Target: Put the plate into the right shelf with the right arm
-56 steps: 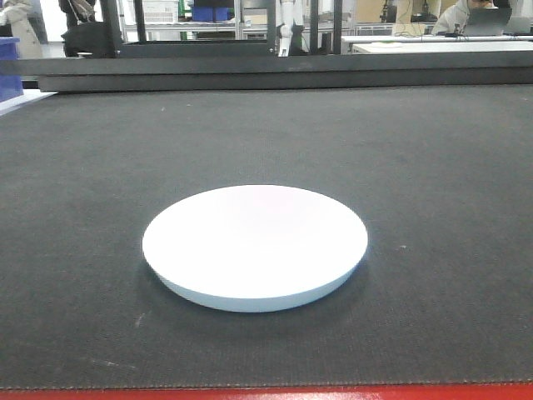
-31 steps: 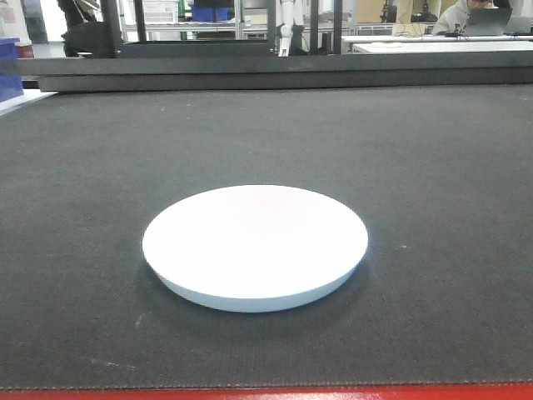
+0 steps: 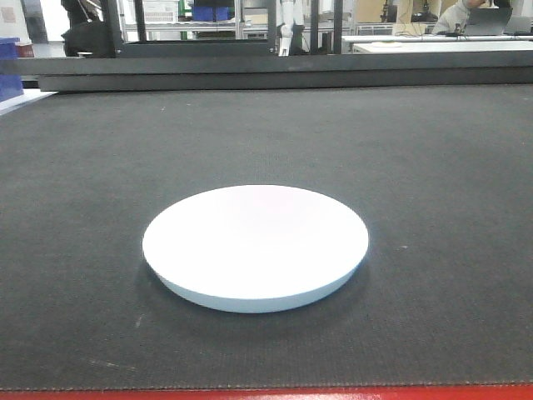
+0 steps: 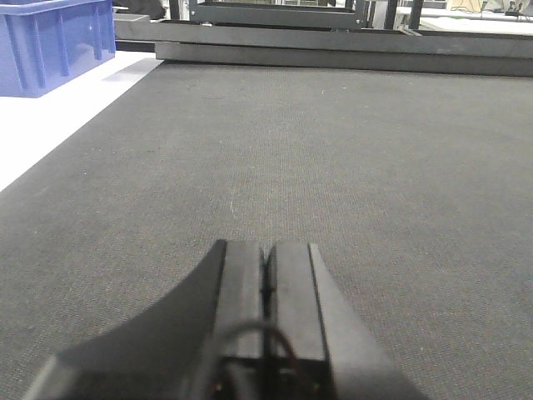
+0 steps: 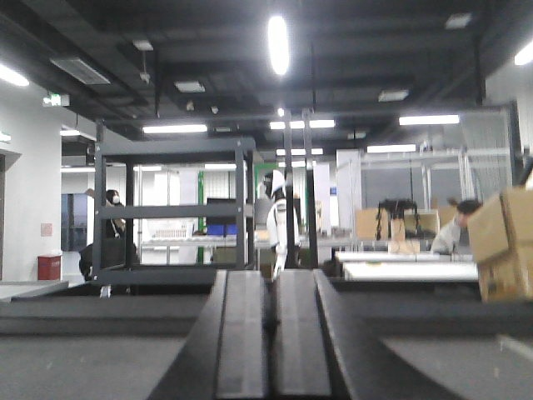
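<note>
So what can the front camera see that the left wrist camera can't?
Only the front view shows the plate, lying flat on the mat. Only the left wrist view shows the left hand, its fingers shut with nothing between them. Both views show the dark mat and a blue bin off to the left.

Blue bin — cut off at the edge.
</note>
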Motion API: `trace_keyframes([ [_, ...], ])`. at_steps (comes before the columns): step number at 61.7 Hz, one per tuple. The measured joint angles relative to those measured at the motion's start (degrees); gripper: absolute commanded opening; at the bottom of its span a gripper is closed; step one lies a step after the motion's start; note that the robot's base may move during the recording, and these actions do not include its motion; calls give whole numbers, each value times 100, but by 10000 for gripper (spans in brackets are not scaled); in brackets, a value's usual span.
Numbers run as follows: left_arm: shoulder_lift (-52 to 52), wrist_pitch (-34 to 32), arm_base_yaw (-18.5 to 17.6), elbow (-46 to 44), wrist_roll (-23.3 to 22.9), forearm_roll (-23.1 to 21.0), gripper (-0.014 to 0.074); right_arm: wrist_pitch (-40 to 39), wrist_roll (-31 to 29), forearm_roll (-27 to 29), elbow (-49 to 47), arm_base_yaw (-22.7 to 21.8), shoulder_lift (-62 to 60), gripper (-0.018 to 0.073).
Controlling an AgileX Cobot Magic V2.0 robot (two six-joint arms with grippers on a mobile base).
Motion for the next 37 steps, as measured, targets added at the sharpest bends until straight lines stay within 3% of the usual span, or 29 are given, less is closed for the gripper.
trace_keyframes([
  [14, 0, 0, 0, 0, 0, 0, -128, 1252, 52, -476, -1470, 0, 350, 55],
  [37, 0, 0, 0, 0, 0, 0, -128, 1782, 61, -476, -2894, 0, 1992, 55],
])
